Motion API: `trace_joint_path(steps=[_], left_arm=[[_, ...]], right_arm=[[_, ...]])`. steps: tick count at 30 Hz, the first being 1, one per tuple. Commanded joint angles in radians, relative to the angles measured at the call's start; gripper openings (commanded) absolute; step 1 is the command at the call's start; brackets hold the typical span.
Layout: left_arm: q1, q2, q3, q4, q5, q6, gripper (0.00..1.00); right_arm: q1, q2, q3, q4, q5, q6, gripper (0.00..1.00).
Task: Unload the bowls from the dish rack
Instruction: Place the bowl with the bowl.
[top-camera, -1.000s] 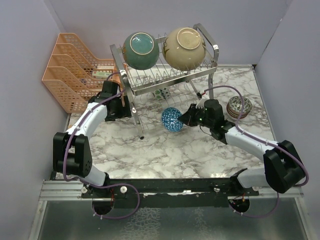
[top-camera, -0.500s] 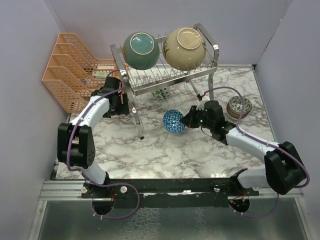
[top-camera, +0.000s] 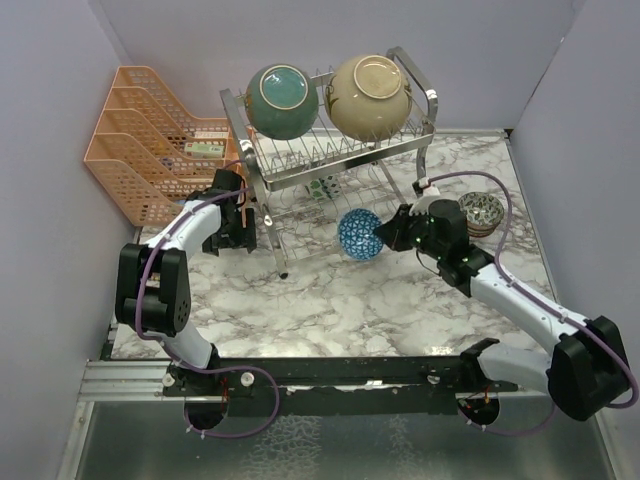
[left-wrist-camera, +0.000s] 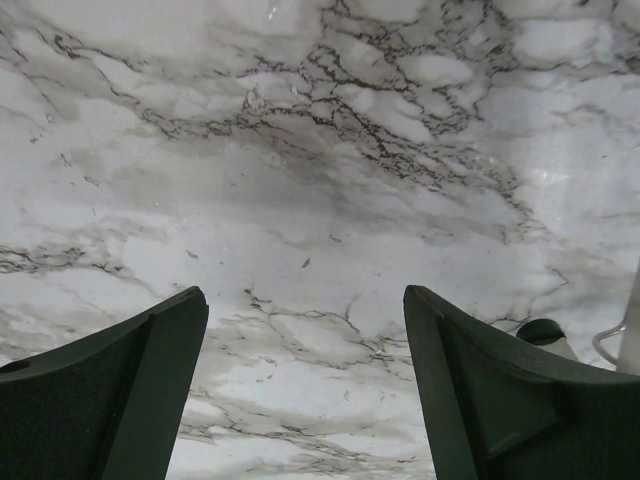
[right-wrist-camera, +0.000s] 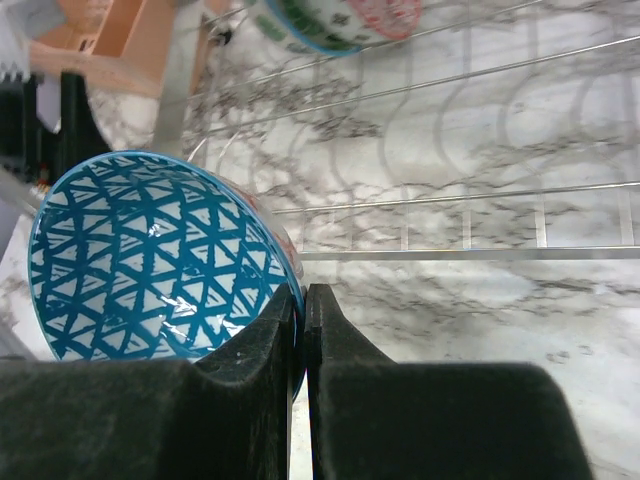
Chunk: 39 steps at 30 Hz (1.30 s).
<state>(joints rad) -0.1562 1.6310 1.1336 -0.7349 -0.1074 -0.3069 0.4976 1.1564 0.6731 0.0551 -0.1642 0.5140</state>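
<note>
My right gripper (top-camera: 387, 238) pinches the blue bowl (top-camera: 359, 234) by its rim only; swung toward three o'clock, it could slip.

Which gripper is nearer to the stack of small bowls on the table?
Right. The right gripper, holding the blue patterned bowl, is close beside the stack; the left gripper is beyond the dish rack.
</note>
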Motion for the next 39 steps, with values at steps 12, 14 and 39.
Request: trace_joint_path(steps=[12,14,39], left_arm=[[0.090,-0.117,-0.094,0.141,0.215,-0.063,0.80],[0.116,-0.141,-0.114,0.147,0.241,-0.054,0.80],[0.197,-0.328,-0.288,0.272,0.401,-0.072,0.80]], right_arm=[[-0.260,-0.096,0.040,-0.137,0.038,-0.045,0.02],[-0.281,-0.111,0.040,-0.147,0.047,-0.034,0.02],[-0.587,-0.137,0.089,-0.276,0.207,-0.018,0.02]])
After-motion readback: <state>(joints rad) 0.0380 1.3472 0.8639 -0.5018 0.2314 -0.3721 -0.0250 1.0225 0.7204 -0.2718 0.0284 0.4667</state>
